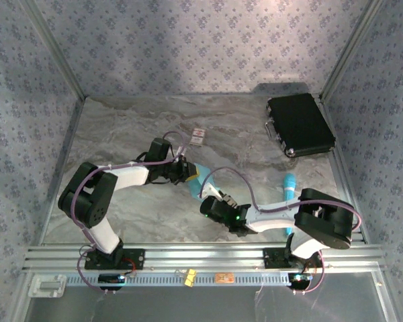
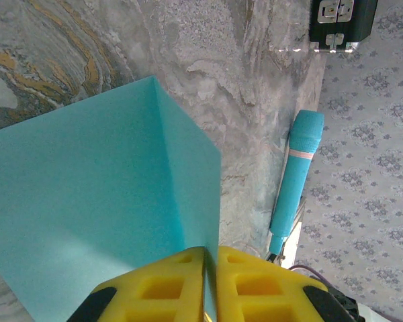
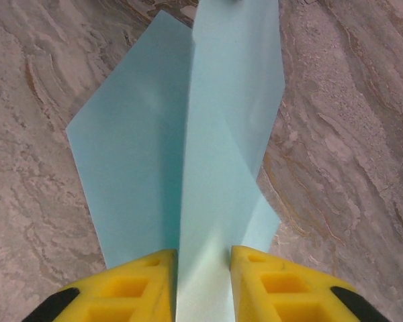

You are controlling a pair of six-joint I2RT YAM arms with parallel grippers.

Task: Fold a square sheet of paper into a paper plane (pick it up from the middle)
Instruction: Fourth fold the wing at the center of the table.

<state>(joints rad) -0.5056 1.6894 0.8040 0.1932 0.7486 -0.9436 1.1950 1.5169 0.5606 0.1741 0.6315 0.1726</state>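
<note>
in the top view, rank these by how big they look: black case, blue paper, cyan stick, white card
1. black case, clearly the largest
2-3. blue paper and cyan stick: they look about alike and both are partly hidden, so I won't rank them
4. white card, the smallest

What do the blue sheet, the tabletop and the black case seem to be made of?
Sheet: thin matte paper; it holds a sharp crease and stands up along the fold.
Tabletop: marble-look surface, grey with veins, possibly a printed laminate rather than stone.
Case: hard black shell, likely plastic or leatherette, with silvery latches that look like metal.
</note>
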